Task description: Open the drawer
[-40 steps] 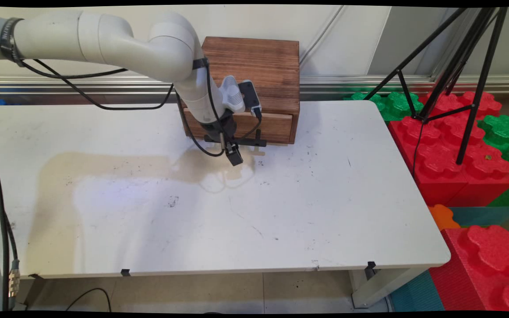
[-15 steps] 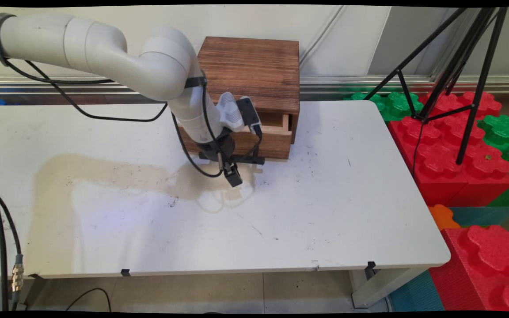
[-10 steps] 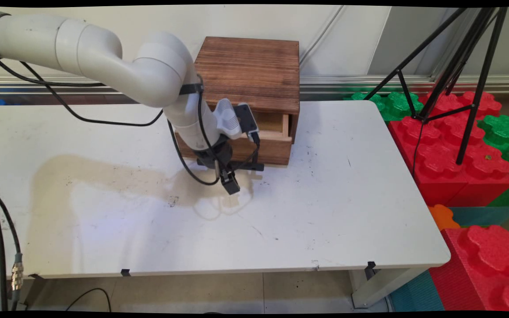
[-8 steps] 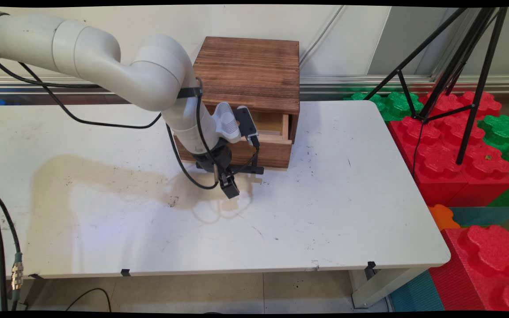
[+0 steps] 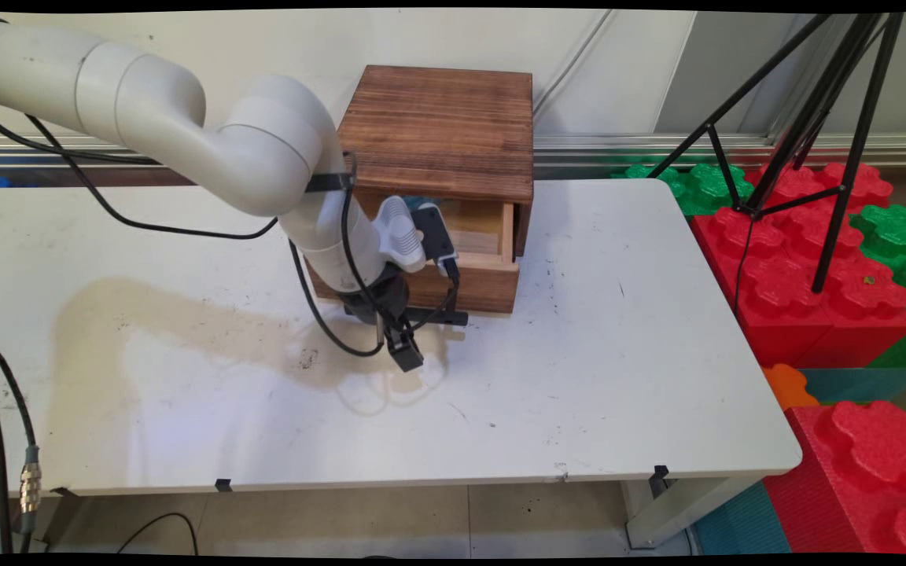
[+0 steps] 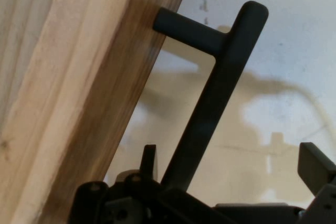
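The fingers (image 5: 406, 355) hung low over the worktop (image 5: 594, 377), just in front of the wooden box (image 5: 441, 126) that stood at the worktop's far edge, about midway along it. The box's drawer (image 5: 465, 277) stood pulled partly out toward the near edge, its pale inside showing beneath the box's dark top. A black bar handle (image 5: 441, 318) ran along the drawer front, and the fingers sat around its middle. In the hand view the handle (image 6: 210, 103) rose between the two fingers, one post fixed into the drawer's wooden front (image 6: 79, 108); one short finger (image 6: 148, 160) showed on the drawer side of the bar and the other finger (image 6: 315, 165) stood well off on the far side, so the fingers were spread apart around the bar and not clamped on it. Black cables (image 5: 185, 233) looped from the arm above the worktop's far left part. The arm's brownish shadow (image 5: 185, 314) lay on the worktop to the left of the fingers. Beyond the worktop's right edge were red and green foam blocks (image 5: 815, 267) and a black tripod (image 5: 807, 134).
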Robot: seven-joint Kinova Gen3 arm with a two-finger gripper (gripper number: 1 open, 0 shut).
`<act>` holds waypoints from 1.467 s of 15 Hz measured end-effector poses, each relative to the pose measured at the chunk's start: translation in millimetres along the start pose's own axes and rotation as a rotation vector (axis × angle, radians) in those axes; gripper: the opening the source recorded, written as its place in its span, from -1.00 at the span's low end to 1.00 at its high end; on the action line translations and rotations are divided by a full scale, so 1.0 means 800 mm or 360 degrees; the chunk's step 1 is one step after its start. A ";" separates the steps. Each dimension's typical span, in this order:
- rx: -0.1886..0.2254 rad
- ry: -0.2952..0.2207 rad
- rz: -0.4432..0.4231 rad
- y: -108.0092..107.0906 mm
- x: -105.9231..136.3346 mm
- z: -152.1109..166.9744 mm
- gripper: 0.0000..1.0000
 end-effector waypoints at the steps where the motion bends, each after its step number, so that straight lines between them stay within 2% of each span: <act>1: -0.0004 -0.0002 0.0000 0.004 -0.002 -0.001 1.00; 22: -0.0084 -0.0031 0.0002 0.075 -0.039 -0.016 1.00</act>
